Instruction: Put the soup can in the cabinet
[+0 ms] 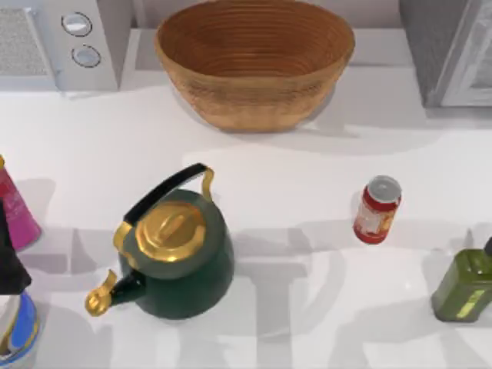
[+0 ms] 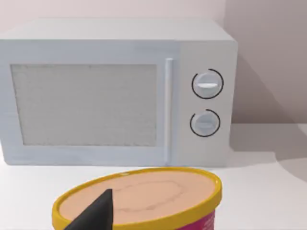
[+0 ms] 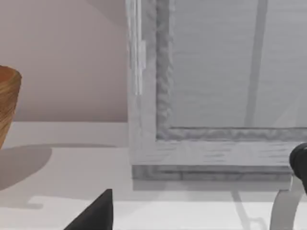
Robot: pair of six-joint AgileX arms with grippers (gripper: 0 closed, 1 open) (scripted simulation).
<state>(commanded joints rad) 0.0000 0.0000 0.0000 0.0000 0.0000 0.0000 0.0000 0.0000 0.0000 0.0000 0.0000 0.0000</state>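
Observation:
The soup can [image 1: 377, 209], red with a cream label and a silver top, stands upright on the white table right of centre, with nothing touching it. The grey cabinet [image 1: 453, 54] stands at the back right corner; the right wrist view faces its framed front [image 3: 216, 96] from close by. A dark part of my right gripper [image 3: 96, 213] shows low in that view, well short of the cabinet. My left gripper [image 2: 93, 215] hangs over a yellow-rimmed pink tub [image 2: 144, 201] at the table's left edge, where a dark shape [image 1: 9, 257] shows in the top view.
A green kettle [image 1: 181, 254] with gold lid and spout stands left of centre. A wicker basket [image 1: 254, 61] sits at the back middle and a white microwave [image 1: 54, 42] at the back left. An olive-green bottle [image 1: 461, 284] stands right of the can, near the edge.

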